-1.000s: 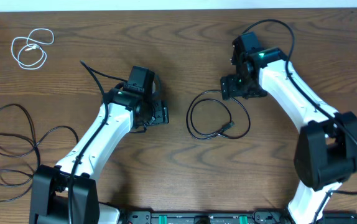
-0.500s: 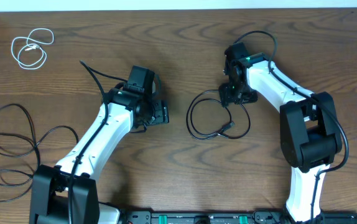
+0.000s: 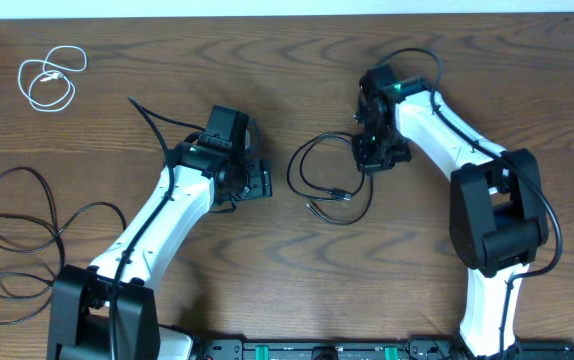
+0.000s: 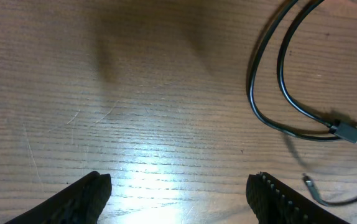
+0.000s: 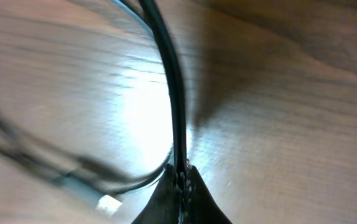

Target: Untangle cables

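Three cables lie apart on the table. A short white cable (image 3: 49, 78) is coiled at the far left corner. One long black cable (image 3: 17, 215) sprawls by the left edge. The other black cable (image 3: 319, 180) loops in the middle, and my right gripper (image 3: 369, 158) is shut on its upper right end. In the right wrist view the fingers (image 5: 181, 180) pinch the black cable (image 5: 169, 81), with a plug end blurred at lower left. My left gripper (image 3: 263, 184) hovers open just left of that loop; its wrist view shows the cable (image 4: 272, 106), its plug (image 4: 351, 132) and the open gripper (image 4: 178, 190) over bare wood.
Wooden table (image 3: 267, 270) with a light strip along the far edge. Both arm bases stand at the near edge. Thick black arm wires (image 3: 427, 55) (image 3: 152, 125) arc over the right arm and behind the left arm.
My right gripper closed on the middle black cable and shifted slightly left; the loop slid left and changed shape, its plug end now farther left. The left arm has not moved.
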